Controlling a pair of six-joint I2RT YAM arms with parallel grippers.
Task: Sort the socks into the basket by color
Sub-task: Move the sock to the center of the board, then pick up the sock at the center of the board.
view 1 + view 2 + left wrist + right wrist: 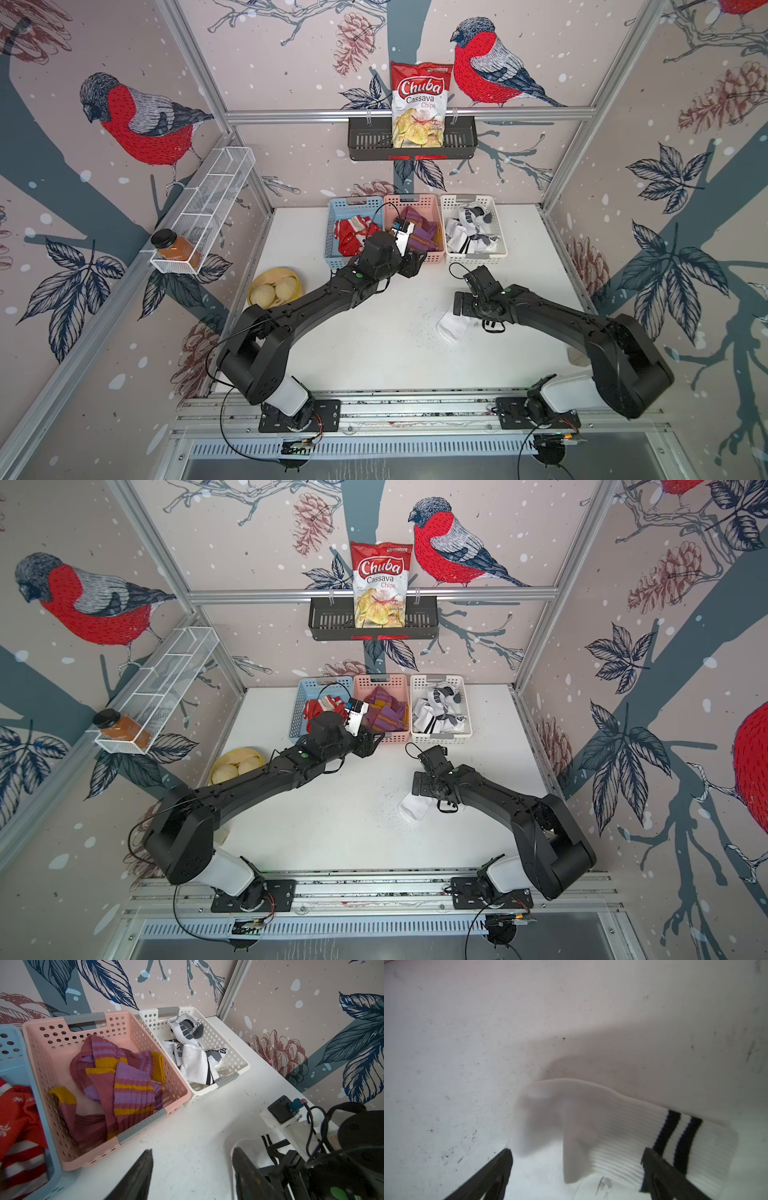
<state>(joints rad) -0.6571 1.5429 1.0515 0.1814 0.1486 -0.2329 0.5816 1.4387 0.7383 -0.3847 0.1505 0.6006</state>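
Right pincer, jaws apart, empty, just above white ribbed sock with two black cuff stripes; its long axis spans the gap. Left pincer, also apart, lies farther.

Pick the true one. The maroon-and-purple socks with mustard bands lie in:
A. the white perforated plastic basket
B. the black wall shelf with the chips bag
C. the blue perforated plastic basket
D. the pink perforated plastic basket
D: in the left wrist view the maroon-and-purple socks with mustard bands lie heaped inside the pink perforated plastic basket, the middle one of the three in the row.
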